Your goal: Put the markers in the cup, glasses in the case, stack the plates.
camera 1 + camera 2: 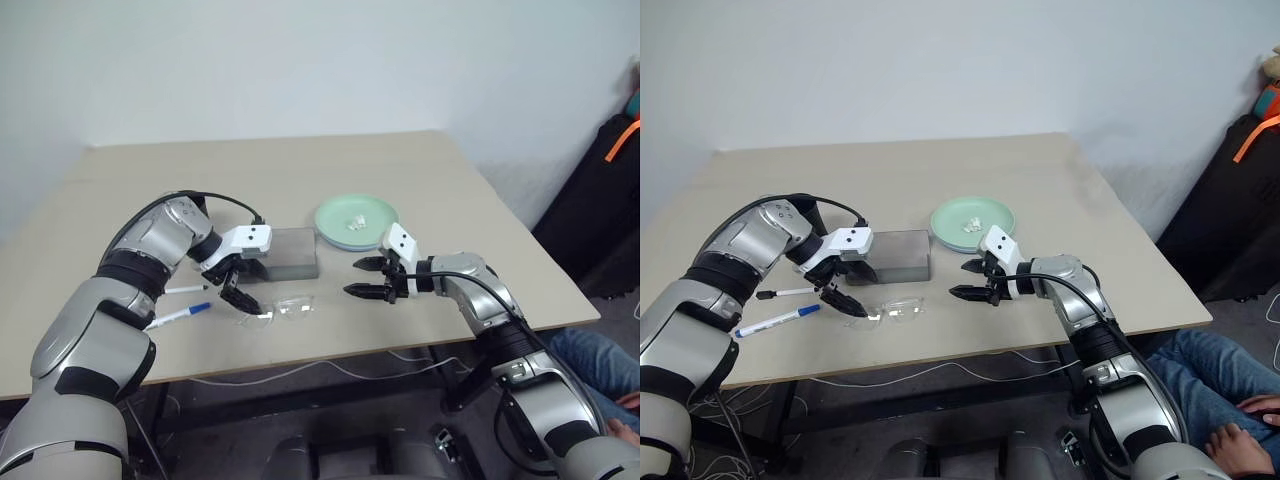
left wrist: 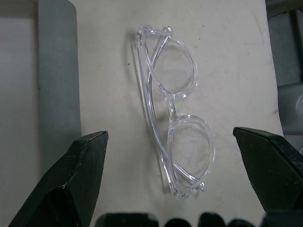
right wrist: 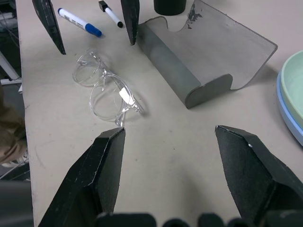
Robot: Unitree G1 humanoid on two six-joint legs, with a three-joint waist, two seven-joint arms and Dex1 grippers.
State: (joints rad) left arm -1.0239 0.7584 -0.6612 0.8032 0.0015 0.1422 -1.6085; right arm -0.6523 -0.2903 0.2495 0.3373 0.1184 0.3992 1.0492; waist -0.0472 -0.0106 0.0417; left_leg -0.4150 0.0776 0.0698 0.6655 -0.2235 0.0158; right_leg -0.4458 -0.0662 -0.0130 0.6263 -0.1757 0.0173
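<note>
Nearest the table's front edge, low and left of centre in the left eye view, the glasses lie folded on the bare table, their long axis running left to right across the frame, lenses flat against the tabletop. The left gripper hangs over their left end, pointing steeply down, jaws spread wide and holding nothing. In the left wrist view the frame sits between the two black fingers, and its long axis lies across the line that the jaws would close along, so a straight descent looks likely to pinch the frame across its narrow side. The right gripper stands a little to the right of the glasses, pointing left toward them, jaws also apart and empty; the left one is the nearer.

At the far left, the blue-capped marker and the black-capped marker lie beside the left arm, both slanting slightly upward toward the right.

Just behind the glasses, at frame centre, the grey case rests with its long axis parallel to theirs. In the right wrist view its grey lid stands raised, and the black cup sits beyond it.

Farthest, upper right of centre, the mint green plate already sits on the light blue plate, with a white scrap on top.
</note>
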